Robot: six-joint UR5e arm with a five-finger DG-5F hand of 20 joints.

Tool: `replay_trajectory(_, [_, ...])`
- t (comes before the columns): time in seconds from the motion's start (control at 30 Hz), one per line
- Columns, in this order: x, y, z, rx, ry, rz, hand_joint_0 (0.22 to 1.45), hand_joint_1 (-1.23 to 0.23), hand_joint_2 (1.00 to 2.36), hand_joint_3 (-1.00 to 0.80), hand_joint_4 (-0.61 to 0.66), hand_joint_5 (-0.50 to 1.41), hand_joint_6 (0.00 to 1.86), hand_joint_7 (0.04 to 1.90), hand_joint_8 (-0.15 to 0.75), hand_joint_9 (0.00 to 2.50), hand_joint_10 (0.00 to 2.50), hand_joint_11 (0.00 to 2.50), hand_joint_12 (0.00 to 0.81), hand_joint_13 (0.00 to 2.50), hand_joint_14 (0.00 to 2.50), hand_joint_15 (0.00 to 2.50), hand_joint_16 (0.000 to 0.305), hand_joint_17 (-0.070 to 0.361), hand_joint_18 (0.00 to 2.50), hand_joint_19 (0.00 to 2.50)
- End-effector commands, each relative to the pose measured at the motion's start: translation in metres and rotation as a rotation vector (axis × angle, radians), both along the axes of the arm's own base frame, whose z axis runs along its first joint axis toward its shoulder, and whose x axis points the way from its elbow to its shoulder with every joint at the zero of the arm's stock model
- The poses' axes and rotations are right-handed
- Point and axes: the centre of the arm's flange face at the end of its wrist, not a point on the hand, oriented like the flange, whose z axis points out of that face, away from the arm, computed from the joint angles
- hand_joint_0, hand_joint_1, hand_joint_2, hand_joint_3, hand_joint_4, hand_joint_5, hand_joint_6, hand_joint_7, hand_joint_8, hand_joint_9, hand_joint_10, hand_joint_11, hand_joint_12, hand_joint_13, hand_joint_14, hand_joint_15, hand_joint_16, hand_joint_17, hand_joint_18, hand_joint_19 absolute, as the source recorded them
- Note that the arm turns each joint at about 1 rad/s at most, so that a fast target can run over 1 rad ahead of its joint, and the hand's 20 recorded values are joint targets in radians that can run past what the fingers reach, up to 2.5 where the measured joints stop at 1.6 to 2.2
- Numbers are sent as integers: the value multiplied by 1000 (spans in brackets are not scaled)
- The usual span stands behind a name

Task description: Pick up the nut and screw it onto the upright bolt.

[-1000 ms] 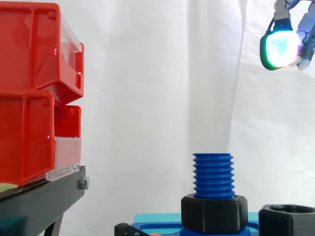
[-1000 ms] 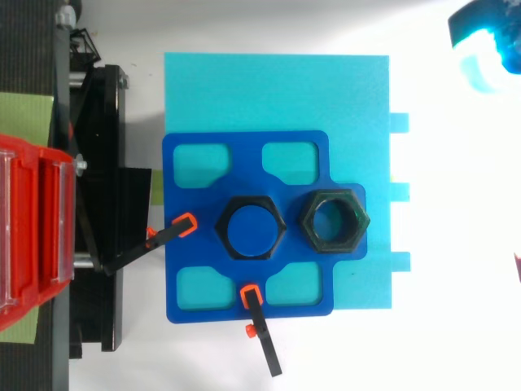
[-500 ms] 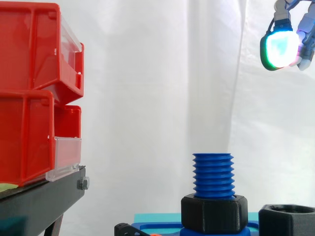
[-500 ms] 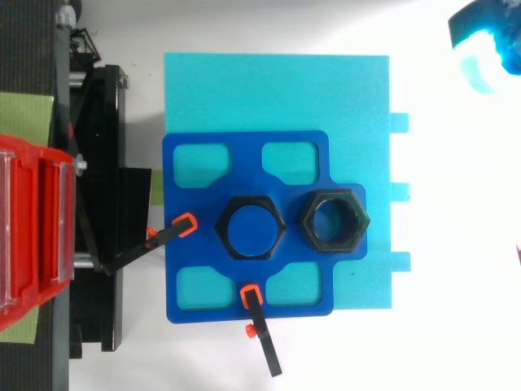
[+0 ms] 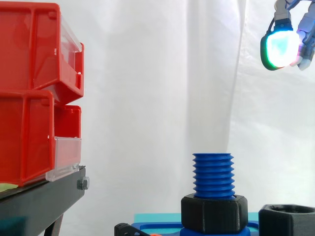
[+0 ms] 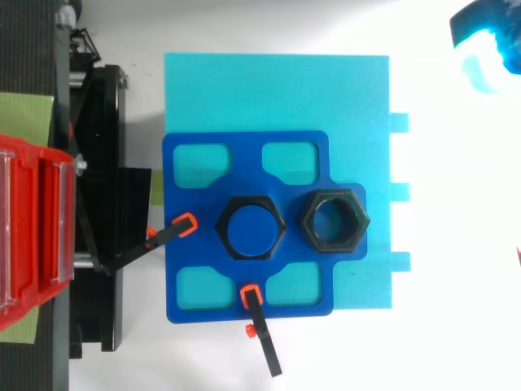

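I see the hand (image 5: 281,45) high in the side view's upper right corner, glowing green and cyan, well apart from everything below it; I cannot tell whether it is spread or closed. The black nut (image 6: 306,218) lies flat on the blue fixture plate (image 6: 187,244), just beside the bolt (image 5: 212,174) on the side toward the hand. The blue bolt stands upright with a black hex collar (image 5: 214,212) round its foot. The plate rests on a cyan sheet (image 6: 277,90) on the white tabletop (image 6: 456,326); two orange-tipped clamps (image 6: 183,224) sit at the plate's edges. Red bins (image 5: 29,98) sit on the black stand (image 5: 44,199) at far left.
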Motion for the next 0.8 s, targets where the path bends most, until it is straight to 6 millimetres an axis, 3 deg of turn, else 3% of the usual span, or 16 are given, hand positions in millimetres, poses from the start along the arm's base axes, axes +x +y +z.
replay_trajectory(0.0, [0, 0, 0, 0, 0, 0, 490, -489, 1002, -469, 277, -175, 503, 906, 318, 841, 5, 192, 341, 902, 5, 148, 50, 113, 897, 233])
replay_trajectory(0.37, [0, 1, 0, 0, 0, 2, 519, -448, 1008, -412, 269, -175, 503, 907, 312, 852, 6, 211, 332, 897, 5, 159, 49, 110, 884, 239])
replay_trajectory(0.43, [0, 0, 0, 0, 0, 0, 531, -413, 1009, -396, 265, -175, 503, 907, 309, 849, 6, 207, 331, 893, 6, 161, 48, 108, 871, 253])
replay_trajectory(0.5, [0, 0, -1, 0, 1, 0, 553, -278, 1010, -391, 257, -175, 503, 909, 299, 850, 6, 212, 324, 882, 6, 167, 48, 107, 853, 271])
replay_trajectory(0.6, [0, 0, 0, 0, 0, 0, 517, -207, 1000, -491, 271, -173, 503, 904, 312, 865, 6, 209, 335, 890, 5, 162, 49, 111, 870, 266])
replay_trajectory(0.7, [0, 0, 0, 0, 0, 0, 484, -459, 1000, -500, 284, -173, 503, 901, 326, 885, 5, 198, 340, 938, 5, 146, 50, 113, 924, 231])
replay_trajectory(0.77, [0, 0, 0, 0, 0, 0, 494, -531, 1000, -500, 285, -173, 503, 901, 324, 891, 6, 211, 336, 946, 5, 151, 49, 111, 926, 235])
